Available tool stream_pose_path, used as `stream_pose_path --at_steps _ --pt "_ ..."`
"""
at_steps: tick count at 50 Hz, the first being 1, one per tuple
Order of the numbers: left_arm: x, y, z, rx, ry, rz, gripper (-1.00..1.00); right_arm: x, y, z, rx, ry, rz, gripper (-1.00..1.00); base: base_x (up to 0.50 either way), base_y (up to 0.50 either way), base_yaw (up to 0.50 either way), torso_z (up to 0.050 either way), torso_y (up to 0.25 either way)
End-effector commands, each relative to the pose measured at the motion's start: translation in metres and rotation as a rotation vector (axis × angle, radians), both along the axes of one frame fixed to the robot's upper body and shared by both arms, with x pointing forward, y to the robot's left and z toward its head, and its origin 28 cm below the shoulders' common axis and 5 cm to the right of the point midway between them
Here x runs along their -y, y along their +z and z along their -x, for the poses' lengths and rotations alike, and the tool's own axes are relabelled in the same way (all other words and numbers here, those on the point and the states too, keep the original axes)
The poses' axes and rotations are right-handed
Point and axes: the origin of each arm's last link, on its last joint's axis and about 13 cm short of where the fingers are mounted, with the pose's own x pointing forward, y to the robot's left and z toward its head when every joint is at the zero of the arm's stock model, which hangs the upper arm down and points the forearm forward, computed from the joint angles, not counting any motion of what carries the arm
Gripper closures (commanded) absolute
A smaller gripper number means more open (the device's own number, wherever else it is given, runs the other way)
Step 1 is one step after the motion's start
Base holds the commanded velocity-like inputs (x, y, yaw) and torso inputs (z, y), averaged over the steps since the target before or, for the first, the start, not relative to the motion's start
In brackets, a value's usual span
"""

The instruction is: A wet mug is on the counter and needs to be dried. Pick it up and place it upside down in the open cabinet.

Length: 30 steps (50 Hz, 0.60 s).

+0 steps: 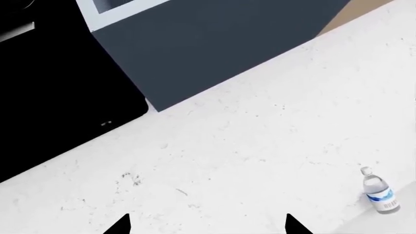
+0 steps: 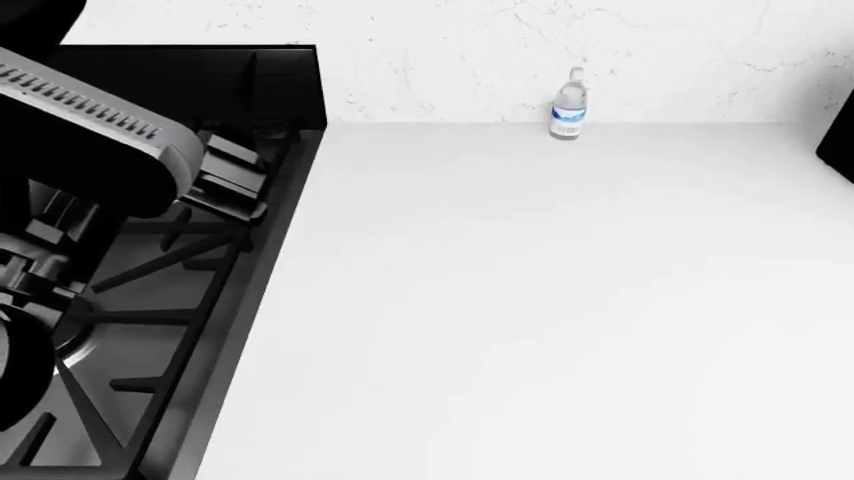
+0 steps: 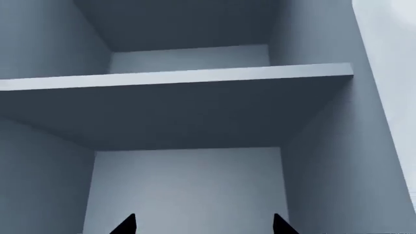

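Note:
The mug is out of view in all three views. The counter [image 2: 534, 300] spreads white and bare across the head view. My left gripper [image 1: 208, 225] is open with nothing between its black fingertips [image 1: 122, 225]; it faces the speckled white wall. My right gripper [image 3: 202, 225] is also open and empty. It points into the open cabinet [image 3: 188, 190], a grey-blue box with a shelf [image 3: 175, 78] across it. Part of my left arm [image 2: 94, 130] shows dark above the stove.
A small clear water bottle [image 2: 570, 106] stands at the back of the counter against the wall; it also shows in the left wrist view as the bottle [image 1: 379, 191]. The black gas stove [image 2: 147, 290] fills the left. A dark cabinet underside [image 1: 215, 44] hangs over the wall.

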Motion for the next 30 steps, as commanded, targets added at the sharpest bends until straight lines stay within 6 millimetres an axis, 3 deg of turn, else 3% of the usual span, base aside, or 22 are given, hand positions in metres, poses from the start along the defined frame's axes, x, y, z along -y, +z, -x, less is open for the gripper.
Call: stream_pose_path --at_steps 1,9,18,30 --pt "0.001 0.000 0.000 -0.002 -0.002 -0.006 -1.00 0.007 -0.010 0.022 0.017 0.042 -0.001 -1.00 0.00 0.00 0.00 0.000 0.000" --pt "0.001 0.000 0.000 -0.003 0.002 -0.007 -1.00 0.011 -0.037 0.051 0.065 0.049 -0.014 -1.00 0.00 0.00 0.00 0.000 0.000" --pt "0.002 0.001 0.001 0.000 -0.003 -0.009 -1.00 0.017 -0.087 0.091 0.136 0.020 -0.048 -1.00 0.00 0.00 0.00 0.000 0.000" --pt "0.002 0.000 0.001 -0.003 -0.002 -0.009 -1.00 0.019 -0.141 0.103 0.094 -0.017 -0.063 -1.00 0.00 0.00 0.00 0.000 0.000"
